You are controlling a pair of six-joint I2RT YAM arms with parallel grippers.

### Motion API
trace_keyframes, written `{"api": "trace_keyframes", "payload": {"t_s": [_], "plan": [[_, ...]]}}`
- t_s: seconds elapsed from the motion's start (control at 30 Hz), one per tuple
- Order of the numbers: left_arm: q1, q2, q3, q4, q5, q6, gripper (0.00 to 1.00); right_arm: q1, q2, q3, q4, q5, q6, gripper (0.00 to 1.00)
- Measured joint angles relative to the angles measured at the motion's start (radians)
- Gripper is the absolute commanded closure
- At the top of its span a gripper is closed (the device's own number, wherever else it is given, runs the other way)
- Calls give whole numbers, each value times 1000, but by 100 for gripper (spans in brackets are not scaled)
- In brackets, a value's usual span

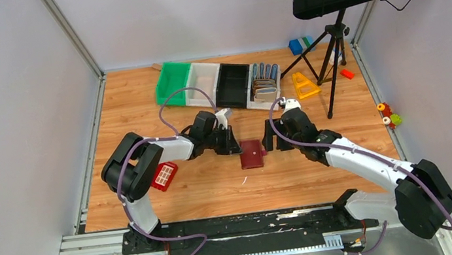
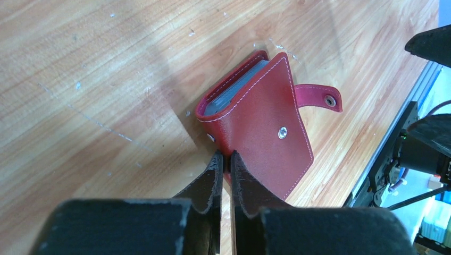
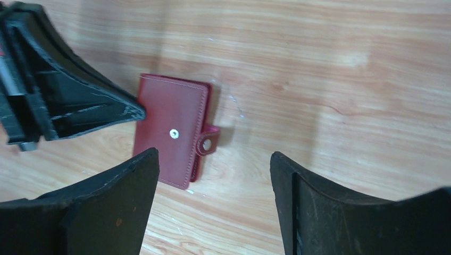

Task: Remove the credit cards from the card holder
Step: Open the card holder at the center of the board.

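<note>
Wooden table (image 1: 142,112); card holder (image 1: 253,154), maroon, folded, snap tab undone, lying flat at centre between both grippers. Left gripper (image 2: 224,155): jaws nearly together with a thin slit, tips touching the holder's edge. Right gripper (image 3: 214,154): jaws wide, holding nothing, near the holder.

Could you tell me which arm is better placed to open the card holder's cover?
Probably right: the right hand stands open by the unsnapped tab of the card holder; the left hand is nearly shut at the opposite edge.
</note>
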State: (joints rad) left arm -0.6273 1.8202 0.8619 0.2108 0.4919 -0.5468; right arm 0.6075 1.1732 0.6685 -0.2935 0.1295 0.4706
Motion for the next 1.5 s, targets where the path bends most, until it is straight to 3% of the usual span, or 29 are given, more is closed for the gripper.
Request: {"api": "trace_keyframes", "payload": {"t_s": [0.1, 0.27, 0.43, 0.77, 0.83, 0.9, 0.97, 1.13, 1.5], "plan": [[0, -19, -23, 7, 0, 3, 87, 0, -13, -26, 82, -42, -24, 22], [0, -45, -51, 11, -5, 11, 82, 0, 76, 21, 80, -78, -89, 40], [0, -55, -57, 10, -11, 19, 78, 0, 205, 77, 66, -102, -107, 42], [-2, -97, -65, 0, -64, 42, 61, 0, 217, 34, 59, -175, -84, 53], [-10, -106, -65, -16, -89, 51, 57, 0, 217, 6, 58, -185, -76, 64], [-21, -120, -66, -31, -118, 64, 47, 0, 217, -11, 51, -185, -72, 84], [-38, -149, -72, -44, -152, 84, 40, 0, 217, -15, 47, -182, -65, 93], [-99, -217, -76, -62, -211, 134, 31, 0, 177, -15, 52, -186, -56, 100], [-156, -222, -76, -49, -214, 171, 18, 21, 3, -47, 130, -299, -53, 99]]}}
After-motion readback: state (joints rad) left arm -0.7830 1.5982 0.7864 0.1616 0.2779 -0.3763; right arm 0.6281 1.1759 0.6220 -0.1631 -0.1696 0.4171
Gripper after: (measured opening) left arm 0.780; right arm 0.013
